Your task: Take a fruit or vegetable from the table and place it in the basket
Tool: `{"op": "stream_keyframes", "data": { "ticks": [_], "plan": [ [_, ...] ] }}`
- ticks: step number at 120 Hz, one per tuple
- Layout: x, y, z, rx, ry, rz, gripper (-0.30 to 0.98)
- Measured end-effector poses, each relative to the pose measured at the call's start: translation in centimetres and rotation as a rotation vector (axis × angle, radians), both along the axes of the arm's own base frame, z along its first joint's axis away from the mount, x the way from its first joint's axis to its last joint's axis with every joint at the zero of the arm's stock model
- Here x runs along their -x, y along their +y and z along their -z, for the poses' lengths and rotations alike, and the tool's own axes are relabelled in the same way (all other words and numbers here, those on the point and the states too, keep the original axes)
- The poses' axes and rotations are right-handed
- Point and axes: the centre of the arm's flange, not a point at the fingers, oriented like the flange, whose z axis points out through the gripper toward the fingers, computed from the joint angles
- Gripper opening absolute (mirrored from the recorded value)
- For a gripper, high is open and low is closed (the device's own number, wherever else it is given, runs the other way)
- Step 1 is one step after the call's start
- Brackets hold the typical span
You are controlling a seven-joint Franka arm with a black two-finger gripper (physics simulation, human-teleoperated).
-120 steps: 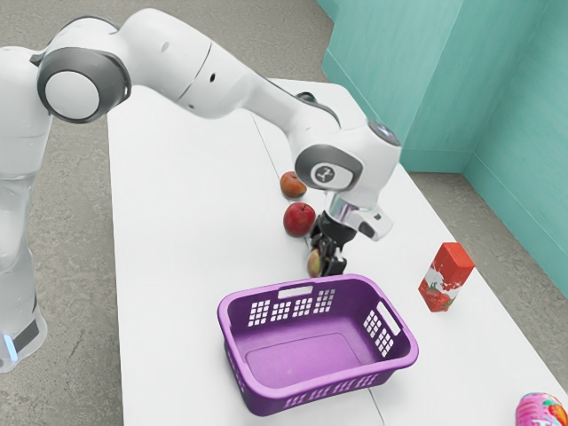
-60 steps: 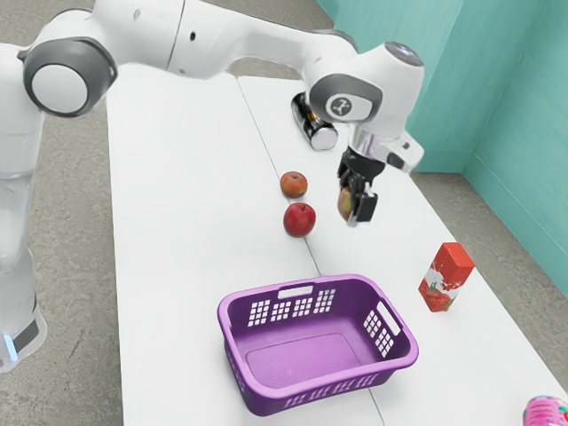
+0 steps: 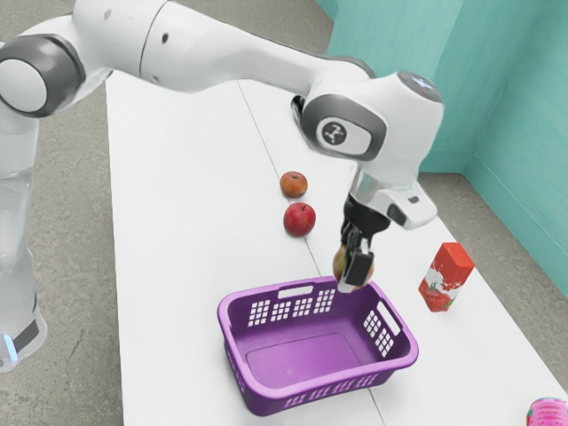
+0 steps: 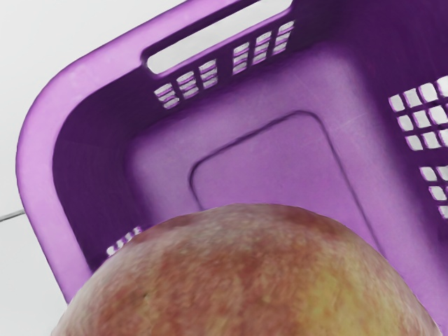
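Note:
My gripper [image 3: 353, 264] is shut on a red-and-yellow fruit [image 3: 340, 263], perhaps an apple or mango, held in the air by the far rim of the purple basket [image 3: 257, 390] in the exterior view. One black finger covers part of the fruit. In the wrist view the fruit [image 4: 245, 280] looms large at the lower edge, with the basket's inside floor [image 4: 273, 161] beyond it. The basket holds nothing that I can see. A red apple [image 3: 299, 219] and an orange-brown fruit [image 3: 294, 185] rest on the table behind the basket.
A red carton [image 3: 446, 277] stands to the basket's side, toward the exterior view's right. A pink item [image 3: 548, 414] is at the lower right corner. Behind the arm's hand, a dark can [image 3: 299, 111] is partly hidden. The white table [image 3: 177, 222] extends around the basket.
With the fruit in its grip, my hand first rose off the table and moved toward the exterior view's right, then came lower and closer to the basket. The pink item has shifted slightly.

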Motion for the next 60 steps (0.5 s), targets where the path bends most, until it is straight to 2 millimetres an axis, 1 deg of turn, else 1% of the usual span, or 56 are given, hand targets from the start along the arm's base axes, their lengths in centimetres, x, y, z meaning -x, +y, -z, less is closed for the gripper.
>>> {"op": "stream_keyframes", "data": {
  "ticks": [22, 24, 29, 34, 46, 60],
  "plan": [
    [1.2, -2.5, 0.4, 0.004, 0.004, 0.038, 0.25],
    [1.2, -2.6, 0.4, 0.003, 0.003, 0.040, 0.28],
    [1.3, -2.7, 0.5, 0.004, 0.002, 0.042, 0.41],
    [1.3, -2.8, 0.5, 0.005, 0.002, 0.043, 0.49],
    [1.3, -2.9, 0.4, 0.011, -0.002, 0.042, 0.59],
    [1.3, -3.0, 0.4, 0.014, -0.006, 0.040, 0.64]
  ]
}}
